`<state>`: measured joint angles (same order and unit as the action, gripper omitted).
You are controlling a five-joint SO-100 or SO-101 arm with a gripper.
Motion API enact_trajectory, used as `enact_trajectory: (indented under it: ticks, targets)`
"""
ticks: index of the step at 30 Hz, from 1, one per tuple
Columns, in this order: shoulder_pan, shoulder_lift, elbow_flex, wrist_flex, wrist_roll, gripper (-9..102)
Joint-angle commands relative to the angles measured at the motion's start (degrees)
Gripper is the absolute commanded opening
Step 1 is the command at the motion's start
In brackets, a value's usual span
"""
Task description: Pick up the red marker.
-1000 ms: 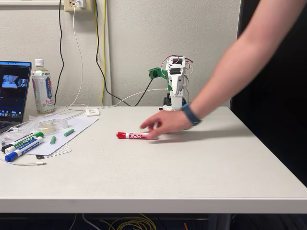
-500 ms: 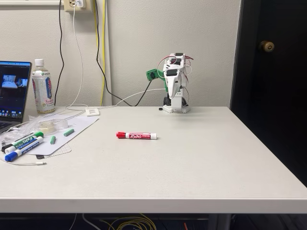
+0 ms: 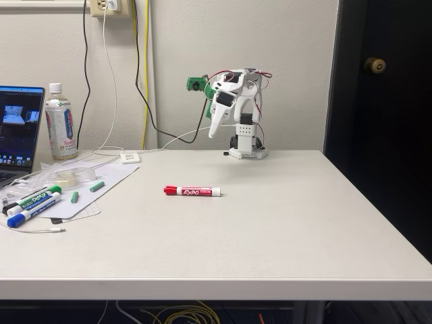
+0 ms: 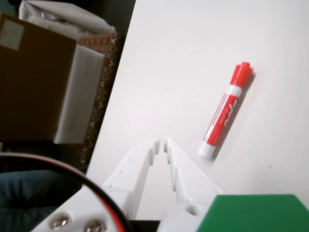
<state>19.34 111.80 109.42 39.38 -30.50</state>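
Pale and matte, the surface [image 3: 270, 229] spreads across the lower half of the fixed view, backed by a light wall [image 3: 290, 54] hung with black and yellow cables and, at the right of the frame, a dark door with a brass knob [image 3: 375, 65]. At the far edge, just right of centre, the white arm [image 3: 241, 115] stands on its base, folded over with red wires at the top and a small green part at its upper left. Its tool [image 3: 213, 131] points down and to the left, raised well above the surface. In the wrist view the tool [image 4: 161, 141] rises from the lower edge, its two white toothed fingers [image 4: 137, 162] nearly together with only a thin slit between the tips, and nothing is held in them.

Lying flat near the middle of the fixed view is the red marker [image 3: 192, 191], lengthwise across the frame with its cap to the left, well apart from the arm's base. In the wrist view the red marker [image 4: 225, 110] sits at the right centre, slanting, cap toward the top, just up and to the right of the fingertips and not touching them.

At the left of the fixed view stand a laptop [image 3: 19, 131] with a lit screen and a capped bottle [image 3: 60, 123]. Lower left, a green-capped marker [image 3: 35, 198] and a blue-capped marker [image 3: 30, 211] lie side by side on a white sheet [image 3: 101, 182], with two small green pieces close by.
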Motion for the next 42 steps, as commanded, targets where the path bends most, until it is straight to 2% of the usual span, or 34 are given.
enact_trajectory:
  ticks: [1,7,18,24,32,37,40,42]
  targets:
    - [2.2,-3.9,-8.7,3.2,-8.4,0]
    - [2.1,-12.3,-17.6,11.8,-14.0,0]
    - [1.6,-19.0,-17.7,15.1,-14.8,0]
    - [0.0,-19.6,-17.7,15.8,-12.0,1]
    - [-1.0,-21.4,-18.1,11.0,-4.8,2]
    - [0.0,-26.8,-26.2,17.1,-4.4,4]
    - [0.6,-28.8,-29.4,17.9,-0.5,5]
    - [1.1,-31.7,-33.8,22.0,0.5,6]
